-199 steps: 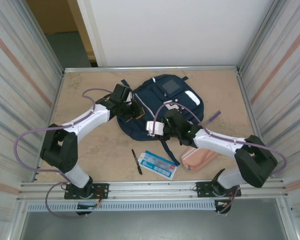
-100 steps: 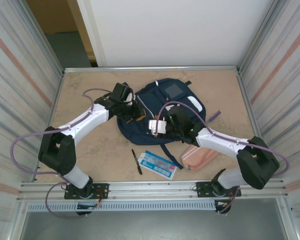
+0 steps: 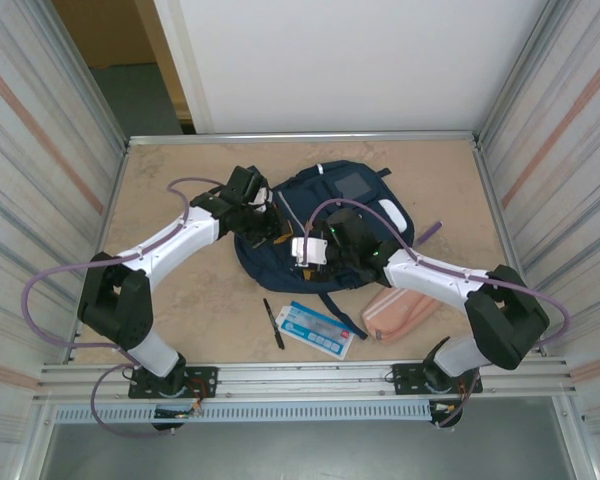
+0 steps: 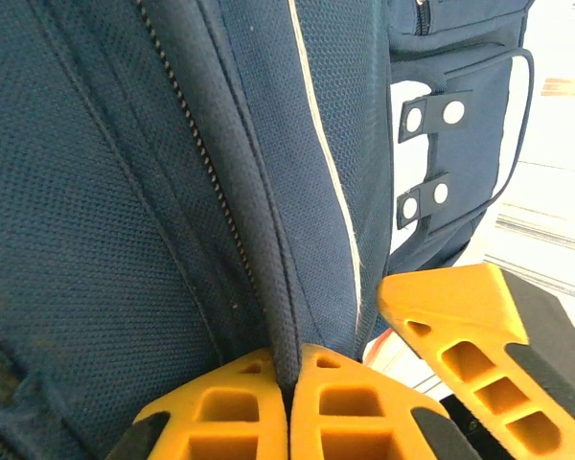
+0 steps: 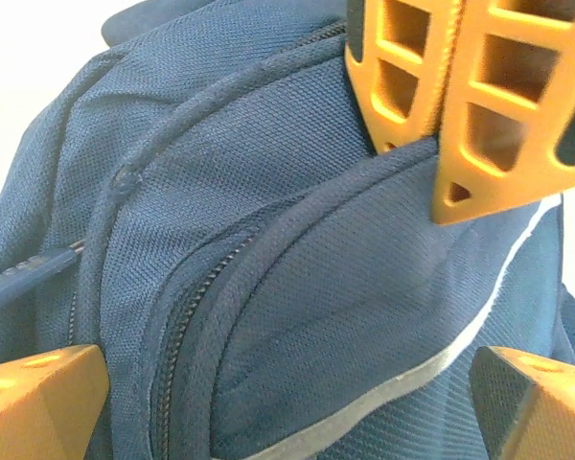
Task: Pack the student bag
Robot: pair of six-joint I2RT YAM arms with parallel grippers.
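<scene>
student bag | left gripper pinching its zipper seam (plain at left wrist) | right gripper spread wide over fabric | overhead: pen, pink pouch

Pen: black, lay just left of the packet
Packet: flat, blue and white, lay between pen and pouch
Pouch: pink, lay right of the packet
Table: tan, speckled, bore all three

Navy student bag with thin white stripes and white patches; pink pouch; black pen; blue-and-white packet.
</scene>
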